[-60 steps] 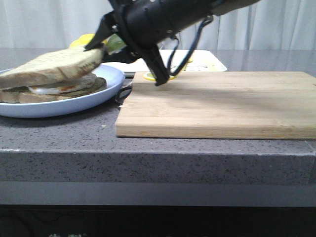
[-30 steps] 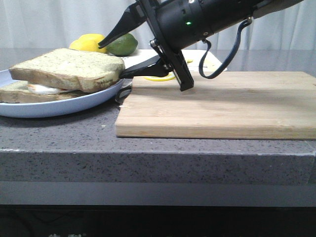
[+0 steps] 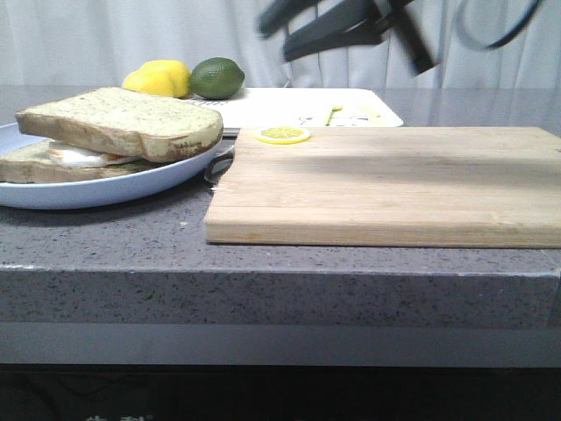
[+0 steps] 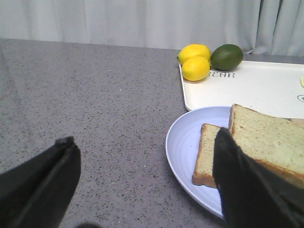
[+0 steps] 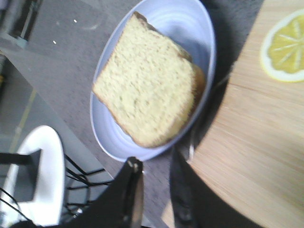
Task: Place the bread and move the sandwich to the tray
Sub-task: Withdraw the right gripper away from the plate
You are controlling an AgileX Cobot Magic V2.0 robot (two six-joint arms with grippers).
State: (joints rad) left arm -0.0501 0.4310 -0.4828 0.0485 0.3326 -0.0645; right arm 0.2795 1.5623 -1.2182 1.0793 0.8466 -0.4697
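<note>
The bread [image 3: 123,130] lies on the egg sandwich [image 3: 61,162], below and to the left of my right pincer [image 3: 273,31], which hangs empty, fingers parted. I judge placing done; next comes carrying the blue plate [image 3: 166,180] to the white tray [image 3: 263,98], which holds two lemons [image 4: 194,61] and a lime [image 4: 226,57]. My left pincer [image 4: 147,180] gapes beside the plate.
</note>
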